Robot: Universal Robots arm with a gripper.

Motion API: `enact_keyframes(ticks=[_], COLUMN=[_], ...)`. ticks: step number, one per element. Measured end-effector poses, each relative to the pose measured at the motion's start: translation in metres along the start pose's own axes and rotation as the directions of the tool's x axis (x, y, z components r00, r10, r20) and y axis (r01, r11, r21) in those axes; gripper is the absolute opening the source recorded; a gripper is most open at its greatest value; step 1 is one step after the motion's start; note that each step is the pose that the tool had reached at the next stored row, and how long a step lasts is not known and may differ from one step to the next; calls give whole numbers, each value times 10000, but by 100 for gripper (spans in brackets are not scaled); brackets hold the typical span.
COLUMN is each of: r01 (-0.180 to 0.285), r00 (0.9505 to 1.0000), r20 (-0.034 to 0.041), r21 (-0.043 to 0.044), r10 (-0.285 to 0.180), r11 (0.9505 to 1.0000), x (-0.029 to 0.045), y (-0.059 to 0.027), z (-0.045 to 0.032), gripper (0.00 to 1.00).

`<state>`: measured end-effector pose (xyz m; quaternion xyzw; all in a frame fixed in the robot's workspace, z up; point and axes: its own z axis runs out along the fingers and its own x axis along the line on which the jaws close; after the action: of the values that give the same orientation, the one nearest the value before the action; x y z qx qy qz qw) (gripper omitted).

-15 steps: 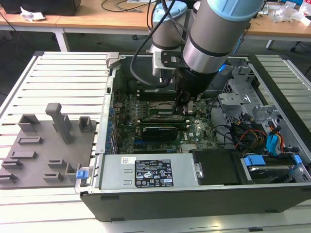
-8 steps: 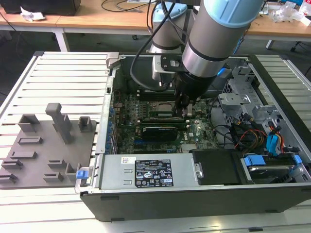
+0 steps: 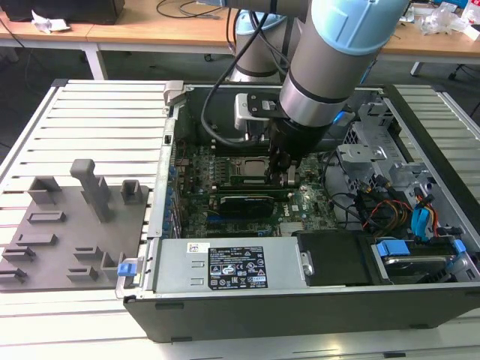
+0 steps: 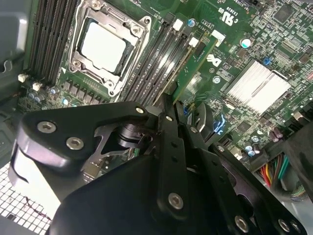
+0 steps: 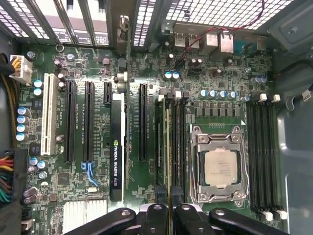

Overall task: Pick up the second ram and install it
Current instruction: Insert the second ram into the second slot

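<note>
The second ram (image 4: 193, 66), a thin green board, stands on edge over the black slots beside the silver-topped processor (image 4: 102, 47). In the first wrist view the ram (image 5: 168, 147) shows edge-on as a narrow line along one slot, near the processor (image 5: 220, 166). My gripper (image 5: 169, 213) is shut on the ram's near end, a black finger (image 5: 155, 215) on each side of it. In the exterior view my gripper (image 3: 283, 174) reaches down into the open computer case beside the processor (image 3: 251, 166). Whether the ram sits fully in its slot I cannot tell.
A black graphics card (image 5: 116, 147) stands in a slot on the ram's other side. Several more memory slots (image 5: 264, 156) lie beyond the processor. A silver heatsink (image 4: 257, 83), coloured cables (image 3: 390, 210) and the power supply (image 3: 225, 266) crowd the case. A grey fixture tray (image 3: 67, 225) lies outside the case.
</note>
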<state>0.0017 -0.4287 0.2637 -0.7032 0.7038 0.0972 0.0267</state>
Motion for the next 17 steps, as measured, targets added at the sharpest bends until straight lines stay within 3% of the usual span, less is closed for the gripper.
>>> enact_keyframes(ticks=[17], r01=[0], r00=[10000], r20=[0], r21=[0], r10=[0], r11=[10000], x=[32], y=[-18], z=[176], gripper=[13])
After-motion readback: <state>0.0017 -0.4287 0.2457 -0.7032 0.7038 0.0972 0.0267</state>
